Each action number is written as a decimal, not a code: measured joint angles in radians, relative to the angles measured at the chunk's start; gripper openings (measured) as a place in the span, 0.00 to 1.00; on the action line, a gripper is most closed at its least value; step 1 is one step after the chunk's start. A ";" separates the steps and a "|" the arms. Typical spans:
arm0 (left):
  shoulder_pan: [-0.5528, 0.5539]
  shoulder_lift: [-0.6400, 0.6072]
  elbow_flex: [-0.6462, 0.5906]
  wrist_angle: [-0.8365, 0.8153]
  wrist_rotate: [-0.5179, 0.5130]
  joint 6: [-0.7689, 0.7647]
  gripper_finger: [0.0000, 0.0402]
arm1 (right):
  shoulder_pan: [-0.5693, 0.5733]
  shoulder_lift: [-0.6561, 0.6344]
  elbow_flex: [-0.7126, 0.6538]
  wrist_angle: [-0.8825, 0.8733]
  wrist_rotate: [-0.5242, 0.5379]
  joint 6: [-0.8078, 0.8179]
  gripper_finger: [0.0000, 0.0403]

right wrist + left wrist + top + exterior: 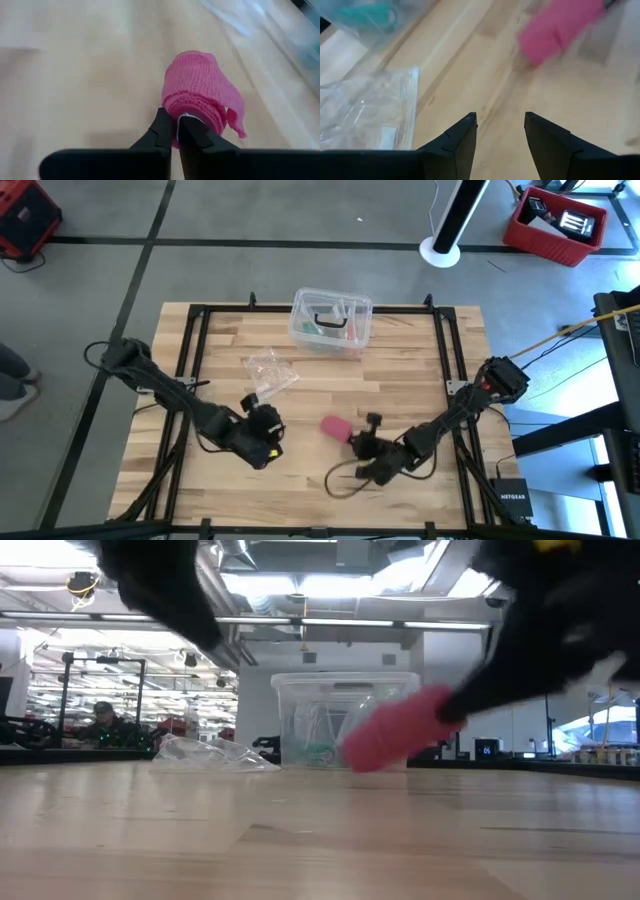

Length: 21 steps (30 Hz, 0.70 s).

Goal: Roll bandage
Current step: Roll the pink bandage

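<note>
Box first: clear plastic box (332, 320) sits at the far middle of the table (420, 370), upright, with a green item and a dark one inside that I cannot make out further; between it and my left arm lies a crumpled clear wrapper (270, 370), apart from the box. My right gripper (175, 132) is pinched nearly shut on the bandage (200, 92), a stubby pink roll with a loose flap at one side; my fingertips bite its near end, and the low view shows the roll lifted clear of the wood, tilted, in front of the box. My right arm reaches in from the right edge toward the table's middle; my left gripper (500, 132) hovers close by on the other side of the roll, fingers spread with nothing between them, pointed toward the bandage.
</note>
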<state>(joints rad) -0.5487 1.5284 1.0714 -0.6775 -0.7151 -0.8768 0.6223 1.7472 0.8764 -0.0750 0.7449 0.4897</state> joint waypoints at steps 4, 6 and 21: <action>0.050 0.113 0.000 -0.005 0.001 0.055 0.39 | -0.013 -0.034 -0.093 0.002 0.103 0.118 0.04; 0.095 0.161 0.000 -0.042 0.002 0.104 0.39 | -0.026 -0.045 -0.137 -0.002 0.119 0.156 0.04; 0.419 0.236 -0.171 0.129 0.117 0.314 0.39 | -0.116 -0.067 -0.281 -0.003 0.096 0.344 0.17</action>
<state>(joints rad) -0.1296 1.7645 0.9000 -0.5484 -0.5976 -0.5632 0.5060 1.6798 0.5954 -0.0777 0.8412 0.8334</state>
